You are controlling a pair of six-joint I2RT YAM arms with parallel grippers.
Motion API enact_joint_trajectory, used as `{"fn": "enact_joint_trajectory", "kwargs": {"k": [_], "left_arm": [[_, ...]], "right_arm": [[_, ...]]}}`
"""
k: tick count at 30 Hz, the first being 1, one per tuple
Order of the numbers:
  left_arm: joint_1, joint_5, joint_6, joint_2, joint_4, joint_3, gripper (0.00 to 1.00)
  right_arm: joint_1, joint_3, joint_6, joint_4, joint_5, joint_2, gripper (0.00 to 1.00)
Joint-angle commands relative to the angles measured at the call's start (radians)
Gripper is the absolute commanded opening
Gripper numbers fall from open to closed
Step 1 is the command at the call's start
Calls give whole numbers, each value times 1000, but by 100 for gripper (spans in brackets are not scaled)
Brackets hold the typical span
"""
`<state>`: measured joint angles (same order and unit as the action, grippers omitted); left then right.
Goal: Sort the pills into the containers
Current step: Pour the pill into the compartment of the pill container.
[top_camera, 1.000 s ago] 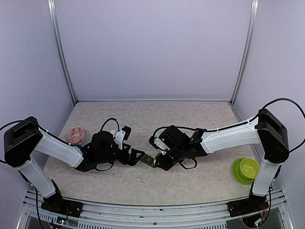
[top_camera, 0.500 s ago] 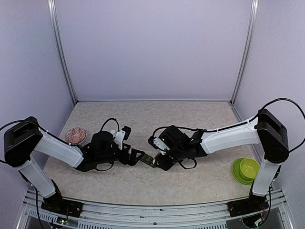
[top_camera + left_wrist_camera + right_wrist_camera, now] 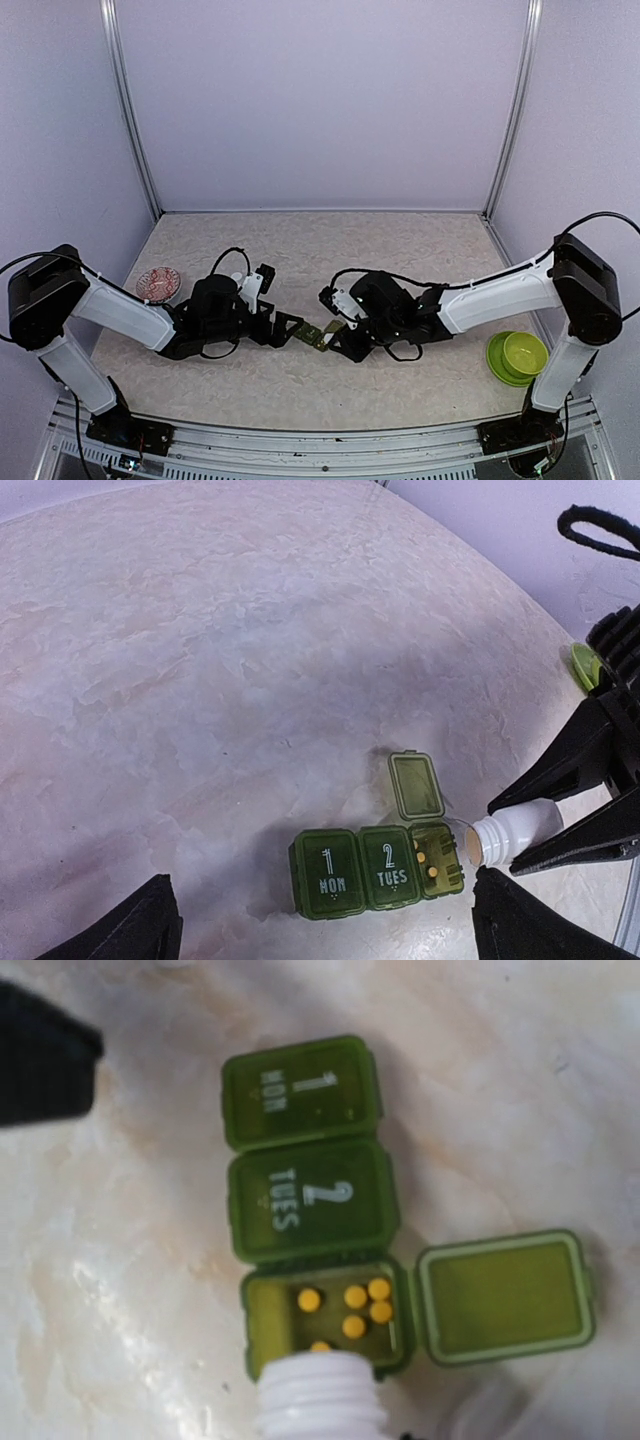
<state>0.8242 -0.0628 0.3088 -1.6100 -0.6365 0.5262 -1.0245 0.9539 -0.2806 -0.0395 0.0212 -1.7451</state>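
Observation:
A green pill organizer [image 3: 312, 335] lies between the two grippers. Its MON and TUES lids [image 3: 355, 869] are closed; the third compartment [image 3: 437, 858] is open, its lid [image 3: 416, 786] flipped back. Several yellow pills [image 3: 356, 1304] lie in that compartment. My right gripper [image 3: 336, 336] is shut on a white bottle [image 3: 520, 830], tipped on its side with its mouth at the open compartment's edge [image 3: 318, 1395]. My left gripper [image 3: 325, 925] stands open just left of the organizer, touching nothing; one finger [image 3: 40, 1060] shows in the right wrist view.
A red patterned dish [image 3: 158, 284] sits at the left, behind the left arm. A green bowl on a green plate [image 3: 515, 357] stands at the near right by the right arm's base. Walls and metal posts close in the back and sides.
The right arm's wrist and forearm have shifted a little right and lower, with the bottle still tipped at the organizer. The left arm has not moved.

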Motion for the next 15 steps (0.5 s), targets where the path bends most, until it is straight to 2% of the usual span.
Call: {"fn": "enact_joint_trajectory", "kwargs": {"k": [1, 8, 15], "left_arm": [[-2, 7, -11, 5, 0, 14, 99], [-2, 9, -10, 4, 2, 14, 99], [-2, 10, -10, 1, 1, 15, 99]], "right_arm": [[9, -89, 38, 197, -13, 56, 17], [10, -277, 67, 538, 23, 118, 16], [9, -382, 110, 828, 115, 130, 20]]}}
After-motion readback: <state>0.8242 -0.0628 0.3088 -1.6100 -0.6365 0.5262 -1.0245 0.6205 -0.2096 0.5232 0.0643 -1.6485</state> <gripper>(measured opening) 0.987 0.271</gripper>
